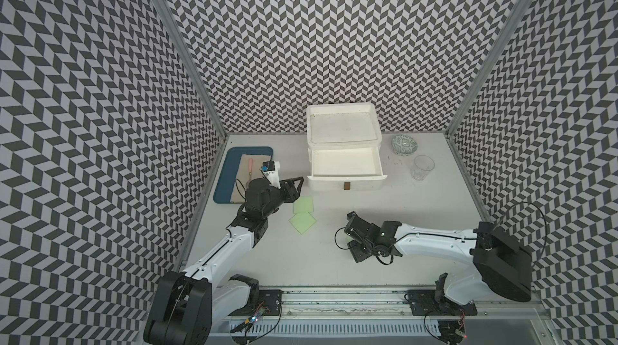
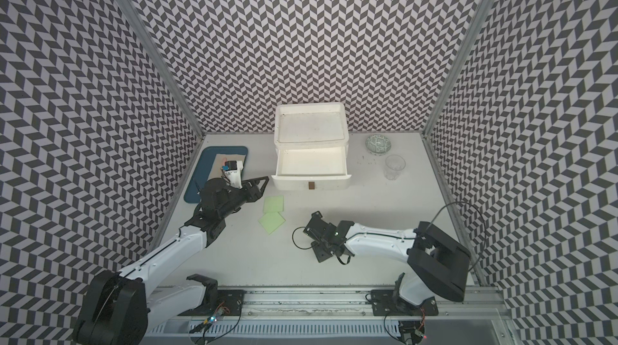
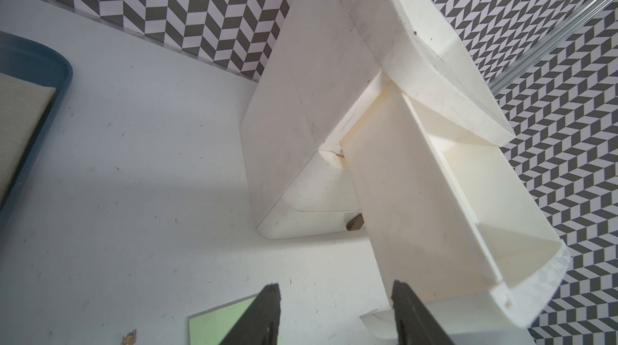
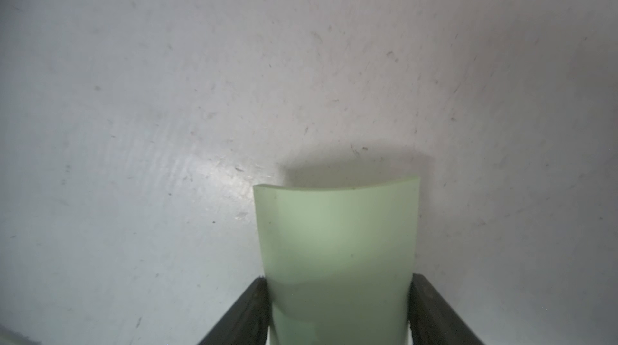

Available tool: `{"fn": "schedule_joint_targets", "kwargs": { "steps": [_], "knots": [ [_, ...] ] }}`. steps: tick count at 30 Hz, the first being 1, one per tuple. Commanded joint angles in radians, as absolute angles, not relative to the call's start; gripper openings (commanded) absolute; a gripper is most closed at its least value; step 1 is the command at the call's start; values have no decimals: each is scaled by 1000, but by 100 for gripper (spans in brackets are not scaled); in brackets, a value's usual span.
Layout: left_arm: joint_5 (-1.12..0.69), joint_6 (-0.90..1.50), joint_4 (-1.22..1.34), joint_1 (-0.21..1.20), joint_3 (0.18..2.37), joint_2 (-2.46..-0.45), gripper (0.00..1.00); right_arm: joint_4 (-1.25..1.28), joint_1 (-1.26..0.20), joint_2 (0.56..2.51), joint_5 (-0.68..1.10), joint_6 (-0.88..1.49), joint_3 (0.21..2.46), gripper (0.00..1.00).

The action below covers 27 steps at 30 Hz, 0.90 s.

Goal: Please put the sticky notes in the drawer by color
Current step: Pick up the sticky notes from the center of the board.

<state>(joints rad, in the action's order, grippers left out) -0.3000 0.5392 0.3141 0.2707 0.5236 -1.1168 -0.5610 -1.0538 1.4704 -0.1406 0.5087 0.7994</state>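
Enclosure walls [image 1: 334, 42] on three sides carried a grey-and-white chevron pattern, joined at the rear corners by bare metal posts [image 1: 187, 59]. The counter [image 1: 301, 259] was pale grey, matt, lightly scuffed and speckled (marks clearest in the wrist views). A metal rail [image 1: 334, 296] ran along its near edge. Lighting was even, shadows soft.

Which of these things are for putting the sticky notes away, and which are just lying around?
For the job: chest of drawers, two green sticky notes on the table, third green sticky note pinched in the right end effector.
Just lying about: blue tray, patterned bowl, glass.
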Motion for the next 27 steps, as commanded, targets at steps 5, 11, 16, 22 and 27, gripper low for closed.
{"fn": "schedule_joint_targets", "kwargs": {
  "steps": [5,11,16,22,27],
  "knots": [
    [-290,524,341,276,512,-1111,57,-551,-1058,1333,-189,437,1071,65],
    [-289,523,356,276,504,-1127,57,-406,-979,1318,-267,356,1229,66],
    [-288,520,361,275,501,-1142,57,-235,-783,1354,-152,394,1242,66],
    [-278,514,353,276,501,-1138,57,-150,-686,1483,-184,363,1296,66],
    [-263,509,348,275,500,-1135,57,-175,-655,1565,-188,335,1364,70]
  ]
}}
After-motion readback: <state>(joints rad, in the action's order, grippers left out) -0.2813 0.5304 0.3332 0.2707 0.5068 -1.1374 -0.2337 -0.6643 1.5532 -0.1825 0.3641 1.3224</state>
